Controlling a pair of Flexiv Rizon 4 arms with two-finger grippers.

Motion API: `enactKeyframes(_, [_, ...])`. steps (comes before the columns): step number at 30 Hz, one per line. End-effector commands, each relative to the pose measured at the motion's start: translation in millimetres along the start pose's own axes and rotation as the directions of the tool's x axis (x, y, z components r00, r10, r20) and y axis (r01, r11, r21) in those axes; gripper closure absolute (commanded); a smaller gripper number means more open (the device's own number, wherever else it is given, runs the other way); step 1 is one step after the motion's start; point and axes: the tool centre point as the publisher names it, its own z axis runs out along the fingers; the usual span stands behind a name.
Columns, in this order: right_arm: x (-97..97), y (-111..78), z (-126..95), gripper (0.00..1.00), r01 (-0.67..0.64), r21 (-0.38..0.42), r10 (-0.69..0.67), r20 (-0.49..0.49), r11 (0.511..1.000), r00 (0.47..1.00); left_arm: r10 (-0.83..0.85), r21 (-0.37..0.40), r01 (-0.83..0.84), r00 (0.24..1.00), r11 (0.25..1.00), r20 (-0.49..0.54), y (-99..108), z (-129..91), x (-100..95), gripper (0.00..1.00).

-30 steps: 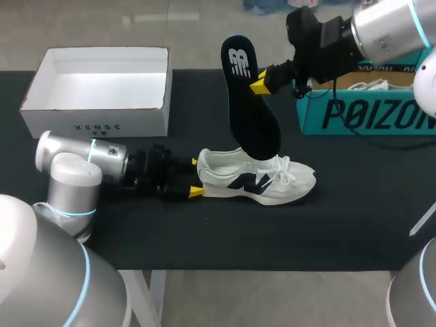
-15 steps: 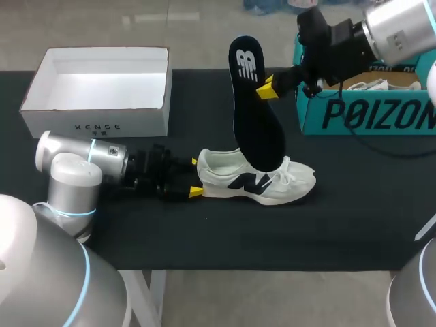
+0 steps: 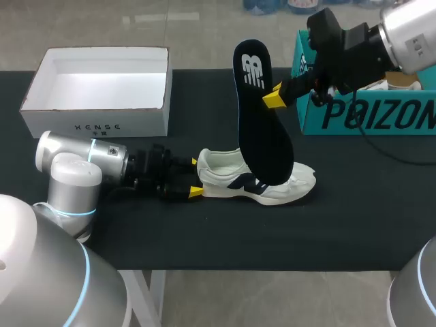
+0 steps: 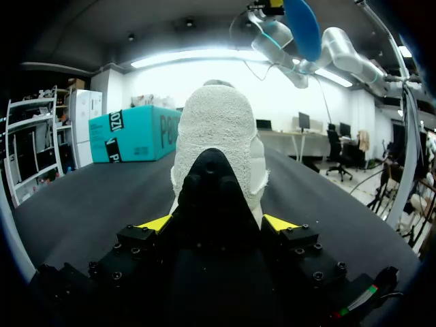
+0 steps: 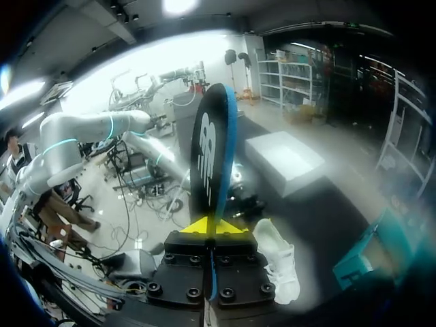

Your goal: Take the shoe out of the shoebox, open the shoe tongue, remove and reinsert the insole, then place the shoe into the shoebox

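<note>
A white shoe (image 3: 300, 182) with a dark logo stands on its sole on the black table, toe toward the right. My left gripper (image 3: 195, 177) lies low on the table, shut on the shoe's heel (image 4: 218, 129), one yellow fingertip on each side. My right gripper (image 3: 274, 96) is raised above the shoe and shut on the edge of the dark insole (image 3: 262, 129). The insole (image 5: 210, 157) hangs nearly upright, heel end up. Its toe end overlaps the shoe's middle in the head view; whether it touches the shoe I cannot tell. The shoe (image 5: 278, 262) lies below the right gripper (image 5: 213, 225).
An open white shoebox (image 3: 95, 122) stands at the back left, with nothing visible inside. A teal box (image 3: 361, 112) sits at the back right, just behind my right arm. Bare black tabletop (image 3: 272, 231) lies in front of the shoe.
My right gripper has carried the insole to the right, and its toe end now hangs over the shoe's middle. The left gripper and the shoe have stayed put.
</note>
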Motion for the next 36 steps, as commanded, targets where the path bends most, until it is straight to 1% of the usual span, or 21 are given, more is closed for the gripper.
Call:
enactKeyframes(1, [21.5, -8.3, -21.6, 1.0, 0.002, -0.012, -0.001, 0.056, 1.0, 0.998, 0.001, 0.001, -0.001, 1.0, 1.0, 0.001, 4.1, 3.6, -0.2, 1.0])
enactKeyframes(4, [26.6, -8.4, -29.3, 1.0, -0.001, -0.019, 0.002, 0.075, 1.0, 0.997, 0.001, 0.001, -0.001, 1.0, 1.0, 0.001, 4.1, 3.6, -0.2, 1.0])
enactKeyframes(5, [28.2, -7.3, -30.8, 1.0, 0.014, -0.033, -0.011, 0.077, 0.999, 0.997, 0.001, 0.001, -0.001, 1.0, 1.0, 0.001, 4.1, 3.6, -0.2, 1.0])
enactKeyframes(28, [28.2, -7.3, -30.8, 1.0, 0.014, -0.033, -0.011, 0.077, 0.999, 0.997, 0.004, -0.006, -0.004, 1.0, 1.0, 0.003, 4.4, 2.7, 0.3, 1.0])
enactKeyframes(29, [28.2, -7.3, -30.8, 1.0, 0.014, -0.033, -0.011, 0.077, 0.999, 0.997, 0.0, -0.012, 0.0, 1.0, 1.0, 0.004, 4.4, 1.9, 0.7, 0.83])
enactKeyframes(30, [28.2, -7.3, -30.8, 1.0, 0.014, -0.033, -0.011, 0.077, 0.999, 0.997, 0.0, -0.025, 0.0, 1.0, 1.0, 0.007, 4.3, 0.9, 0.8, 0.63])
enactKeyframes(31, [28.2, -7.3, -30.8, 1.0, 0.014, -0.033, -0.011, 0.077, 0.999, 0.997, 0.005, -0.034, -0.005, 1.0, 0.999, 0.006, 4.4, 0.1, 0.8, 0.51])
enactKeyframes(33, [28.2, -7.3, -30.8, 1.0, 0.014, -0.033, -0.011, 0.077, 0.999, 0.997, 0.012, -0.057, -0.012, 1.0, 0.998, 0.01, 4.0, -2.5, 0.9, 0.0])
enactKeyframes(36, [28.2, -7.3, -30.8, 1.0, 0.014, -0.033, -0.011, 0.077, 0.999, 0.997, 0.017, -0.075, -0.017, 1.0, 0.997, 0.007, 3.8, -5.7, 1.1, 0.0])
